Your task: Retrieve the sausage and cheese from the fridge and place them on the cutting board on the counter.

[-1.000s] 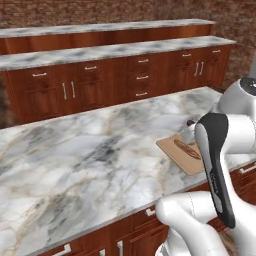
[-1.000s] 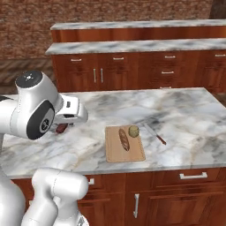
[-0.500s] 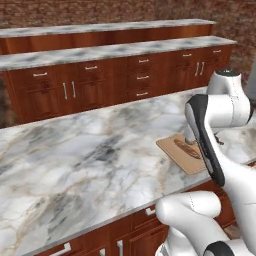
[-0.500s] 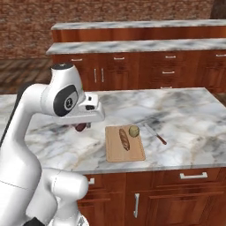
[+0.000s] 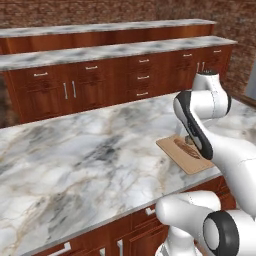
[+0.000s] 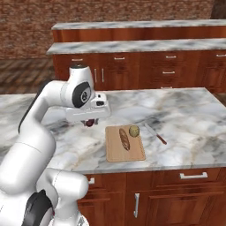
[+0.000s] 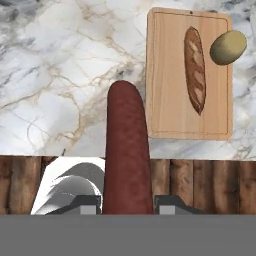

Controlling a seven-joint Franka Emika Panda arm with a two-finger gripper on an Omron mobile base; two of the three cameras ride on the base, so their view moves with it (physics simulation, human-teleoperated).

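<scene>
While clamped in the tool (image 7: 128,206), sausage (image 7: 127,155) lengthwise along the fingers, parallel to cutting board's (image 7: 165,75) long side

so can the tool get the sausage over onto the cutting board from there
Probably yes: the tool, shut on the sausage, hangs over bare counter just beside the cutting board, nothing standing between.
</scene>
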